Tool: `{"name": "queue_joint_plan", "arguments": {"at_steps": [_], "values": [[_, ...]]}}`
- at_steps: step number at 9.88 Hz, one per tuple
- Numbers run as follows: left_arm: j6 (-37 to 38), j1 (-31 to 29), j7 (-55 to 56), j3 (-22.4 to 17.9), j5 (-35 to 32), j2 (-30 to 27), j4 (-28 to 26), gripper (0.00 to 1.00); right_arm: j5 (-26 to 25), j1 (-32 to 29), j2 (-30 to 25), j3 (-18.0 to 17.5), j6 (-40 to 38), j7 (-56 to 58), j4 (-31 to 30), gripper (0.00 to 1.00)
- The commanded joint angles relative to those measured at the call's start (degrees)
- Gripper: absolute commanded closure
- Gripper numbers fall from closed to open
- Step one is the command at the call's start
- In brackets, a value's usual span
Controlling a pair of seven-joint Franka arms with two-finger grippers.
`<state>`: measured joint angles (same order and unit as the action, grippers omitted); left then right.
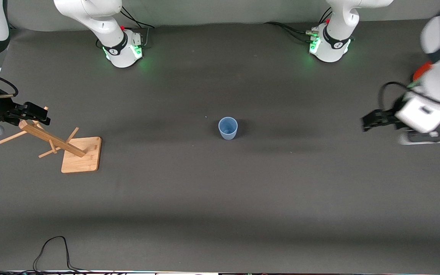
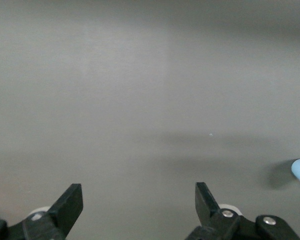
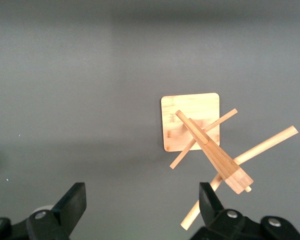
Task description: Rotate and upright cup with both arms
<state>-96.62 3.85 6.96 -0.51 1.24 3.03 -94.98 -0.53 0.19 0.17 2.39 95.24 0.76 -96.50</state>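
I see the cup (image 1: 228, 128) upright mid-table. Only my left wrist view catches its edge beside the spread-open left gripper (image 2: 139, 204); the right gripper (image 3: 142, 202), agape, hangs over the wooden rack (image 3: 206, 146).

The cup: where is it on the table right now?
In the front view the cup stands upright, mouth up, alone near the table's middle, between the wooden rack at the right arm's end and the left gripper.

One cup (image 1: 228, 128), one wooden rack (image 1: 65, 147), two arms (image 1: 101, 26), two grippers (image 1: 36, 113).
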Motion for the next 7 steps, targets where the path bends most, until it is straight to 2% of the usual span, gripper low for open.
{"name": "queue_joint_plan", "arguments": {"at_steps": [1,7], "values": [[4.7,-0.6,-3.5,0.8,-2.7,-0.2,2.9,0.00,-0.5,0.0,-0.4,-0.2,-0.5,1.2,0.4,0.00],[5.6,-4.6,-10.4,0.6,-2.1,-2.2,2.8,0.00,-0.3,0.0,-0.3,-0.2,-0.4,1.3,0.4,0.00]]}}
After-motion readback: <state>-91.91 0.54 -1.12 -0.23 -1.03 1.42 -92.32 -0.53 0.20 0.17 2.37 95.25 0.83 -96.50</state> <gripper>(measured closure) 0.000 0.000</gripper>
